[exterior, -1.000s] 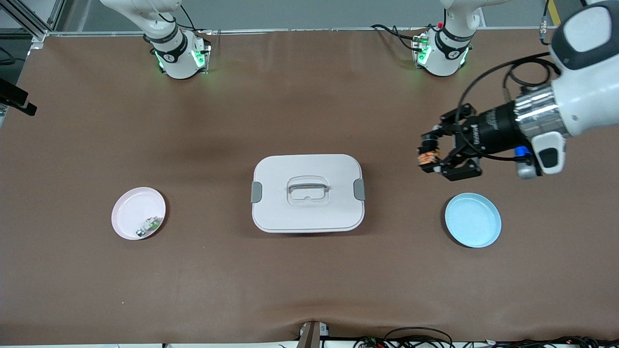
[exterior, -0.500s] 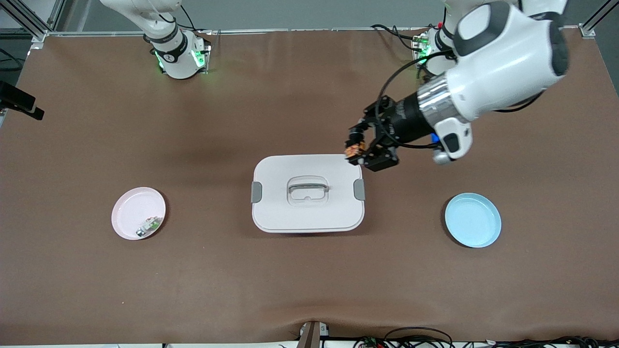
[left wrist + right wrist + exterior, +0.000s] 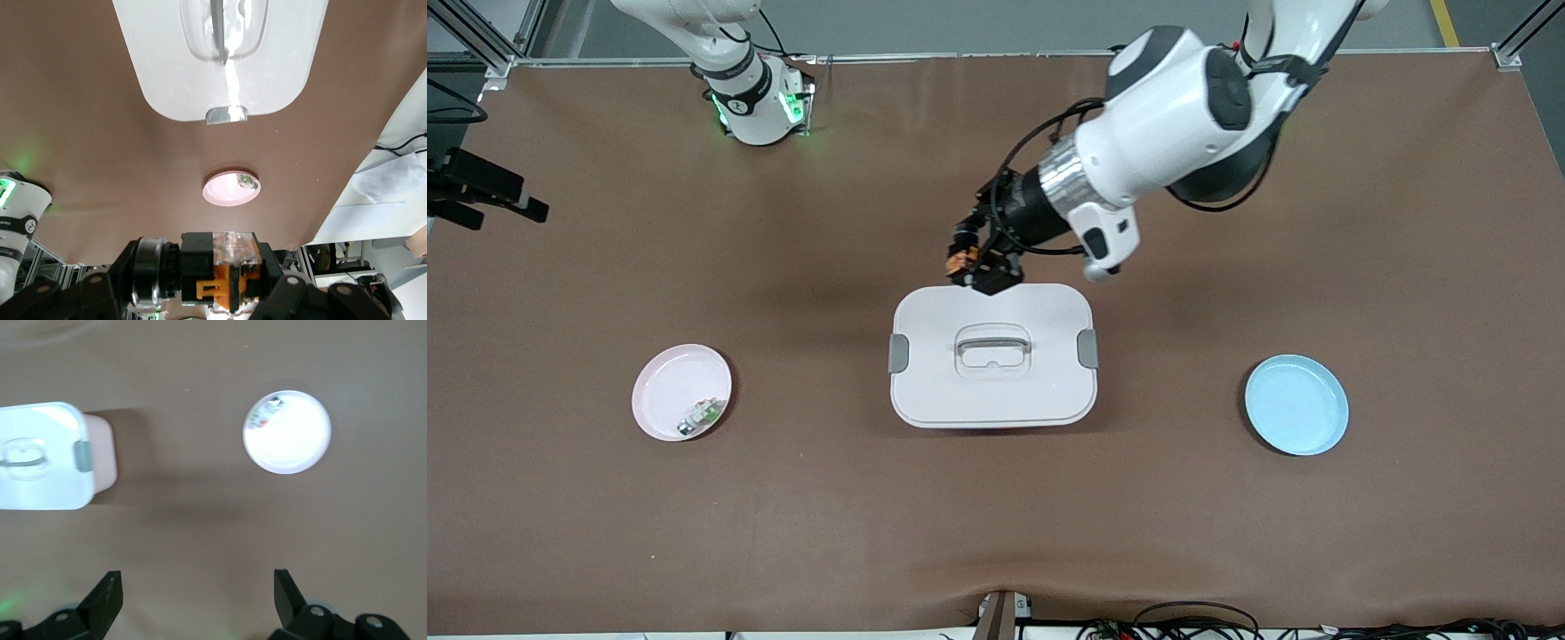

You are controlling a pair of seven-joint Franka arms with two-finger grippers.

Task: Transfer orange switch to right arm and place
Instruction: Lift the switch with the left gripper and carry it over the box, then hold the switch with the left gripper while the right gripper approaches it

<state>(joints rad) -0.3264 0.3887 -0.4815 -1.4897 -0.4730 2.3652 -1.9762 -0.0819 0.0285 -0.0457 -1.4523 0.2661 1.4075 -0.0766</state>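
Front view first: I've got the left gripper (image 3: 971, 267) in the air over the counter (image 3: 996, 533), right at the farther edge of the white lidded box (image 3: 992, 356), fingers clamped on the orange switch (image 3: 958, 263). The pink plate (image 3: 681, 392) sits toward the right arm's end with a small green-white part (image 3: 701, 416) in it; the blue plate (image 3: 1296, 404) sits toward the left arm's end. There's wide bare counter between box and each plate, and along the near edge. At the frame's edge I see only a dark bit of the right gripper (image 3: 480, 191), cut off.

Left wrist view: the orange switch (image 3: 223, 280) fills the bottom, pinched between the fingers (image 3: 293, 297), clear cap up top. I see the box (image 3: 220, 60) and pink plate (image 3: 231, 189) past it.

Right wrist view: the right gripper (image 3: 197, 597) has its fingers (image 3: 103, 597) spread wide with nothing between them, over bare counter. The box (image 3: 40, 457) is cut off at the edge; the part in the pink plate (image 3: 287, 432) is too blurred to make out.
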